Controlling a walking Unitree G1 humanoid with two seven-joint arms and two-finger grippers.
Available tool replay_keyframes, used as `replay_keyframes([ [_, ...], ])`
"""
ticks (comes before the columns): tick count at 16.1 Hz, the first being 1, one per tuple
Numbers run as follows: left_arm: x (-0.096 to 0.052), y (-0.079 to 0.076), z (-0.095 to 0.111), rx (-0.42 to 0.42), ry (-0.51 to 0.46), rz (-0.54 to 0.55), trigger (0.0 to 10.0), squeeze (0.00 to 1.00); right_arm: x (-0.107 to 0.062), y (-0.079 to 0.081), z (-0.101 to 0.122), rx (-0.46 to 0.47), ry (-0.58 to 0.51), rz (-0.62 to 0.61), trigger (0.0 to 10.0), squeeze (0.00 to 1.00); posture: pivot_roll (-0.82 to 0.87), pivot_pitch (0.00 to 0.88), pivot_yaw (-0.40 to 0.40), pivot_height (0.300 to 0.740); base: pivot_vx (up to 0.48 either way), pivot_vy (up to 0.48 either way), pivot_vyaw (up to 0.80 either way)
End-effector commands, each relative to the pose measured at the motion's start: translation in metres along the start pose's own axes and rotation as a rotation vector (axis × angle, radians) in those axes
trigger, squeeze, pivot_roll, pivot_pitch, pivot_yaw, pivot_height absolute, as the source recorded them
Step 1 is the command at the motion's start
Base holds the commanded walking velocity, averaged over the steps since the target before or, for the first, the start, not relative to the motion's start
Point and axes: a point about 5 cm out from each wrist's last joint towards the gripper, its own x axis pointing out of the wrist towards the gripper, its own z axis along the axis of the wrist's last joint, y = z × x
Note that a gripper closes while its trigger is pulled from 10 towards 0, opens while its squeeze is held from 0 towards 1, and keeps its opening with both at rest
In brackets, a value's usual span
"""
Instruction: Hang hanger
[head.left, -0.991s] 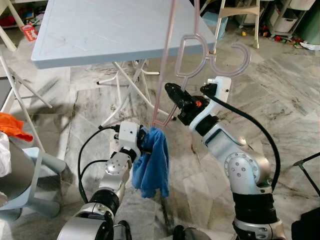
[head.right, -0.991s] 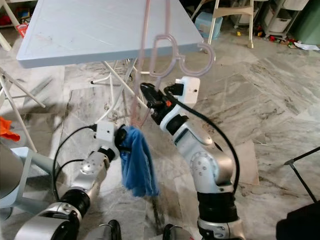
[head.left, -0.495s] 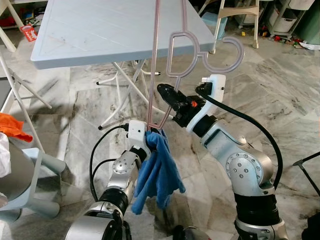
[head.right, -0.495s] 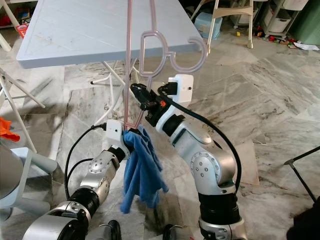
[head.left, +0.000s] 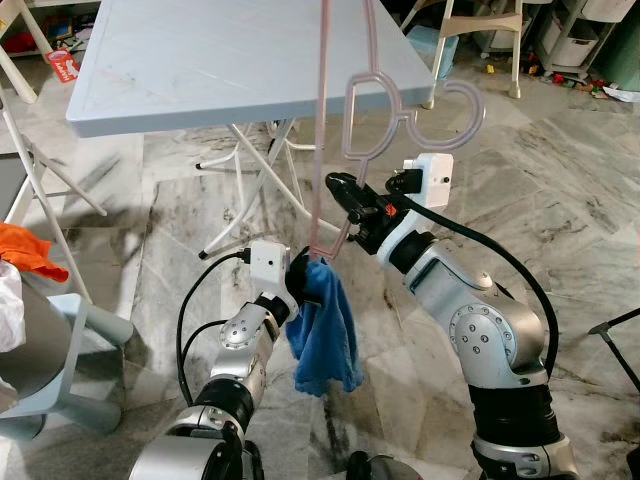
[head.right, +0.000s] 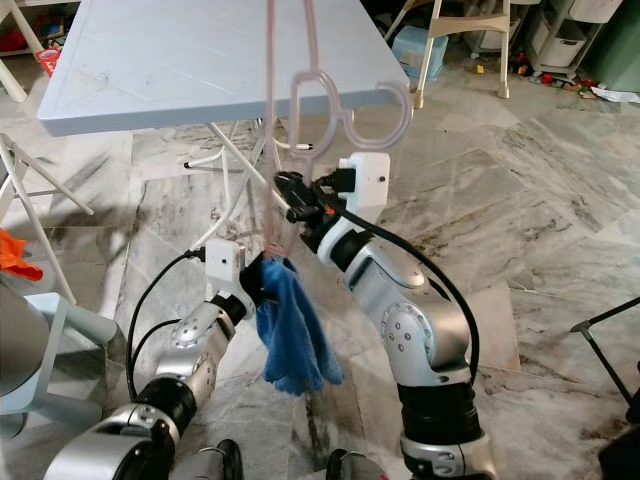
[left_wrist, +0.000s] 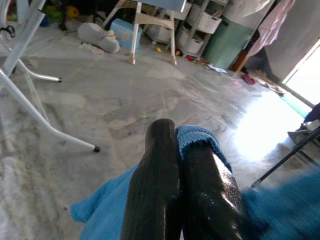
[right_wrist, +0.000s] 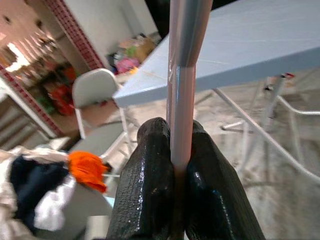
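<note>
The right claw (head.left: 343, 189) pinches the pink hanger (head.left: 362, 100), which stands tall above it, while the left claw (head.left: 308, 283) just below grips the blue cloth (head.left: 326, 330).

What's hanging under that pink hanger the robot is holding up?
A blue cloth droops below the pink hanger, pinched by the left end effector. The right end effector grips the hanger's bar. Whether the cloth is threaded over the hanger's lower end is hidden.

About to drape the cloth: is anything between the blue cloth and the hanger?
Nothing visible. The blue cloth, in the left gripper, hangs just below the pink hanger that the right gripper holds.
</note>
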Motion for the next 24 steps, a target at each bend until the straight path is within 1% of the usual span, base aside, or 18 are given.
replay_keyframes([
  [1,-0.001,-0.004,0.000,-0.011,-0.010,-0.050,0.0,0.00,0.000,-0.003,0.005,-0.020,-0.030,-0.018,10.0,0.00,-0.08,0.170,-0.010,0.740,0.000,0.000,0.00],
  [2,-0.004,-0.007,-0.001,-0.024,-0.016,-0.101,0.0,0.00,0.000,-0.009,0.006,-0.038,-0.039,-0.051,10.0,0.00,-0.08,0.172,-0.007,0.740,0.000,0.000,0.00],
  [3,-0.006,-0.006,-0.001,-0.024,-0.021,-0.117,0.0,0.00,0.000,-0.013,0.007,-0.052,-0.049,-0.069,10.0,0.00,-0.08,0.172,-0.006,0.740,0.000,0.000,0.00],
  [5,-0.013,-0.002,-0.003,-0.031,-0.021,-0.128,0.0,0.00,0.000,-0.019,0.011,-0.071,-0.075,-0.101,10.0,0.00,-0.08,0.177,-0.005,0.740,0.000,0.000,0.00],
  [6,-0.018,0.004,-0.005,-0.017,-0.013,-0.114,0.0,0.00,0.001,-0.022,0.013,-0.069,-0.087,-0.113,10.0,0.00,-0.08,0.178,-0.004,0.740,0.000,0.000,0.00],
  [7,-0.021,0.006,-0.005,-0.022,-0.010,-0.113,0.0,0.00,0.001,-0.023,0.013,-0.073,-0.092,-0.117,10.0,0.00,-0.07,0.181,-0.004,0.740,0.000,0.000,0.00],
  [8,-0.027,0.012,-0.006,-0.022,-0.009,-0.108,0.0,0.00,0.002,-0.023,0.015,-0.076,-0.104,-0.114,10.0,0.00,-0.07,0.183,-0.002,0.740,0.000,0.000,0.00],
  [12,-0.031,0.016,-0.004,0.006,-0.002,-0.109,0.0,0.00,0.003,-0.024,0.017,-0.085,-0.115,-0.116,10.0,0.00,-0.07,0.183,-0.005,0.740,0.000,0.000,0.00],
  [14,-0.033,0.018,-0.009,0.058,0.043,-0.097,0.0,0.00,0.003,-0.025,0.017,-0.089,-0.119,-0.119,10.0,0.00,-0.07,0.183,-0.005,0.740,0.000,0.000,0.00],
  [15,-0.034,0.018,-0.014,0.085,0.082,-0.088,7.9,0.18,0.003,-0.025,0.017,-0.092,-0.121,-0.121,10.0,0.00,-0.07,0.183,-0.005,0.740,0.000,0.000,0.00],
  [16,-0.035,0.018,-0.017,0.092,0.104,-0.089,10.0,1.00,0.003,-0.025,0.018,-0.093,-0.124,-0.121,10.0,0.00,-0.08,0.183,0.000,0.740,0.000,0.000,0.00],
  [18,-0.036,0.018,-0.020,0.123,0.123,-0.074,10.0,1.00,0.003,-0.025,0.018,-0.097,-0.129,-0.120,10.0,0.00,-0.08,0.184,0.002,0.740,0.000,0.000,0.00],
  [22,-0.038,0.017,-0.026,0.120,0.147,-0.069,10.0,1.00,0.003,-0.024,0.020,-0.092,-0.137,-0.118,10.0,0.00,-0.08,0.182,-0.001,0.740,0.000,0.000,0.00],
  [24,-0.036,0.014,-0.028,0.122,0.154,-0.066,10.0,1.00,0.005,-0.021,0.022,-0.065,-0.141,-0.100,10.0,0.00,-0.08,0.181,-0.003,0.740,0.000,0.000,0.00],
])
